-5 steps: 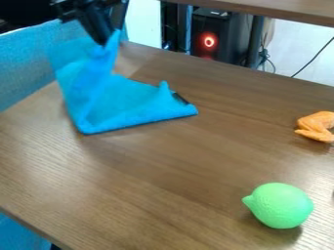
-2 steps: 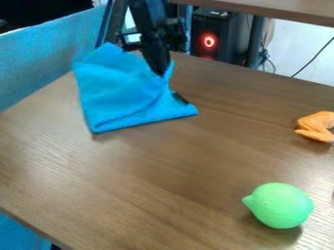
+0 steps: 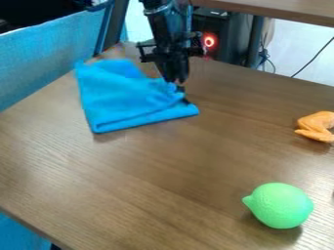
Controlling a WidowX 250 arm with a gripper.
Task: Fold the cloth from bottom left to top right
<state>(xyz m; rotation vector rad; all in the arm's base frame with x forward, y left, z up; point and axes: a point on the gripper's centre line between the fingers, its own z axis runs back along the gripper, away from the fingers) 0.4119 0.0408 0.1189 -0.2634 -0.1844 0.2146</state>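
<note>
1. The blue cloth (image 3: 120, 97) is spread, partly folded and rumpled, on the upper left of the wooden surface (image 3: 163, 171).
2. A bit of it appears to be pinched in the narrow jaws of the black arm (image 3: 164, 29), at the cloth's right side.
3. The fold seems nearly laid; the held corner should be lowered flat beside the dark patch (image 3: 186, 101) and let go gently, so that the layers are not dragged.
4. On the surface, a green lemon-like object (image 3: 281, 205) is seen at lower right, an orange object (image 3: 317, 127) at the right edge.
5. Beyond are blue fabric (image 3: 46, 61) at left, a dark case (image 3: 227, 41) with a red ring, and a cable (image 3: 312, 59).
</note>
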